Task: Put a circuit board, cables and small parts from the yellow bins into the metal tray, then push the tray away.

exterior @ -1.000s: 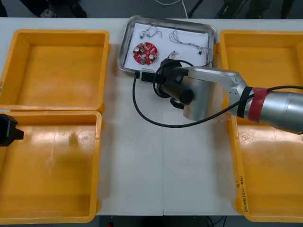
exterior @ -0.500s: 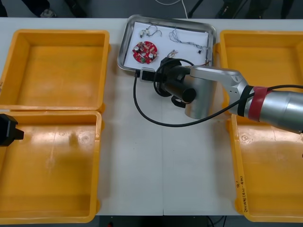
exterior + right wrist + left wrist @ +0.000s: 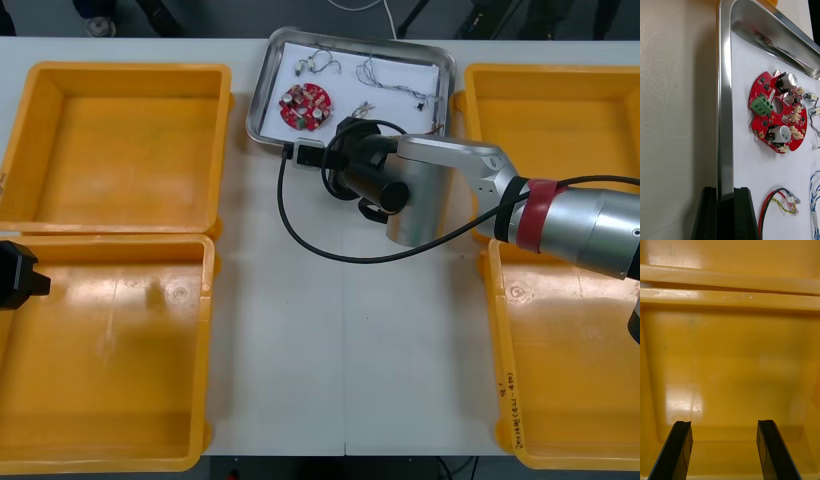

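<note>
The metal tray (image 3: pixel 262 90), white inside, lies at the table's far middle. It holds a round red circuit board (image 3: pixel 305 107), thin cables (image 3: pixel 395 80) and small metal parts (image 3: pixel 320 66). My right gripper (image 3: pixel 347 142) is at the tray's near rim. In the right wrist view this gripper (image 3: pixel 725 219) is shut on the shiny rim (image 3: pixel 724 93). Past the fingers lie the circuit board (image 3: pixel 777 112), a red and yellow cable (image 3: pixel 777 204) and a blue and white cable (image 3: pixel 814 198). My left gripper (image 3: pixel 725 450) hangs open over an empty yellow bin (image 3: pixel 730 352), at the table's left edge (image 3: pixel 18 274).
Two yellow bins stand on the left, far (image 3: pixel 130 70) and near (image 3: pixel 205 340), and two on the right, far (image 3: pixel 550 70) and near (image 3: pixel 500 350); what shows of them is empty. The right arm's own black cable (image 3: pixel 300 230) loops over the bare table between them.
The right gripper and the tray it holds have slid a little toward the table's far edge. The left arm has stayed still.
</note>
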